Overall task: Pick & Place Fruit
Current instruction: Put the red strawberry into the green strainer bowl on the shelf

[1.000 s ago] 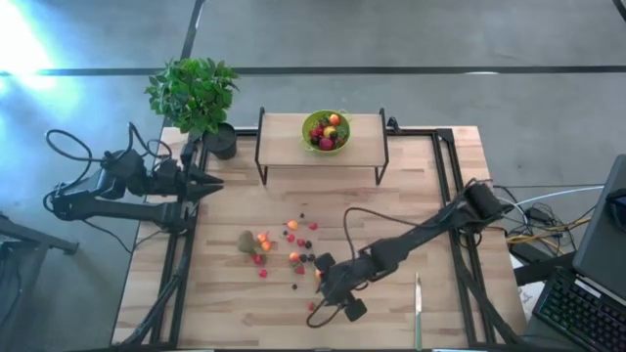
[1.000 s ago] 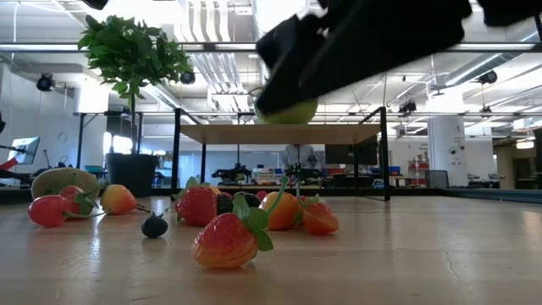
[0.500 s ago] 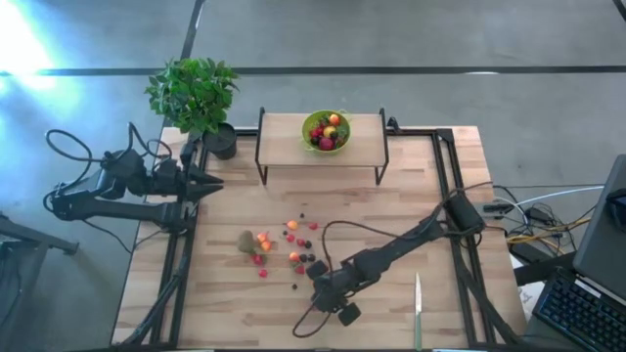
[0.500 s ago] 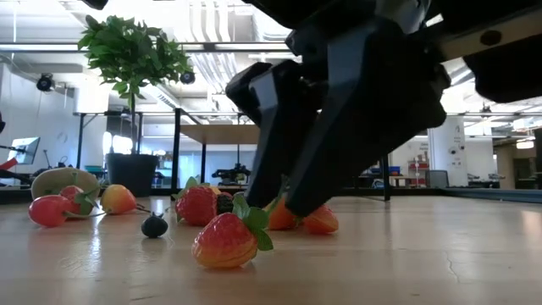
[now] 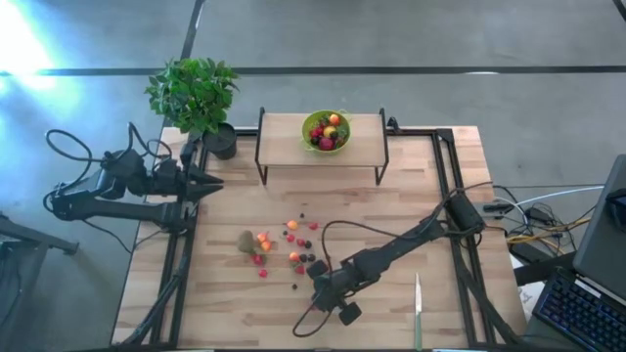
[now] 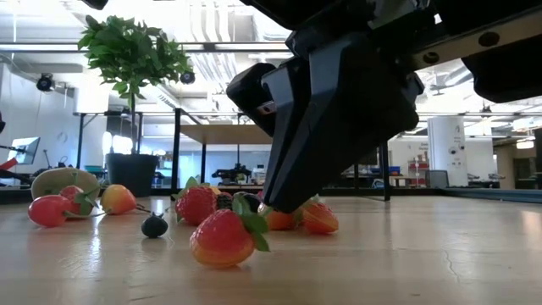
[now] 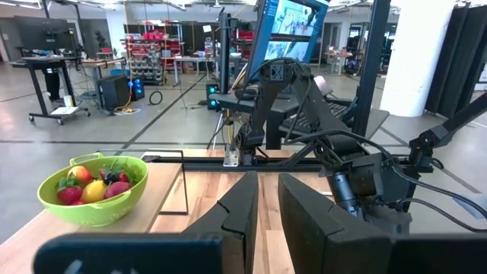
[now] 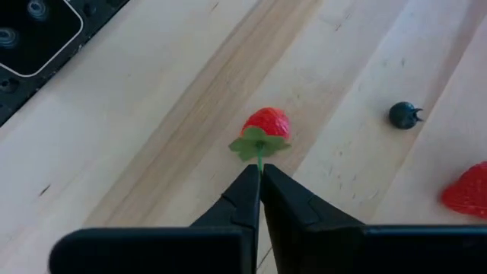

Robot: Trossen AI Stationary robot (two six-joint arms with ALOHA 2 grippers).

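jaws of right gripper [image 8: 259,180] now shut on strawberry [image 8: 265,129] stem, were open before; left arm unchanged.

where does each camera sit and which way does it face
High view: overhead, looking straight down; both dark arms show, right gripper low among the scattered toy fruit.
Low view: at tabletop height, looking level across; right gripper looms large in it.
Left wrist view: looks past its partly open fingers at the lime-green round bowl.
Right wrist view: looks down at a red toy strawberry, fingers pinching its green stem.
Shared: high and left wrist views both show the bowl.
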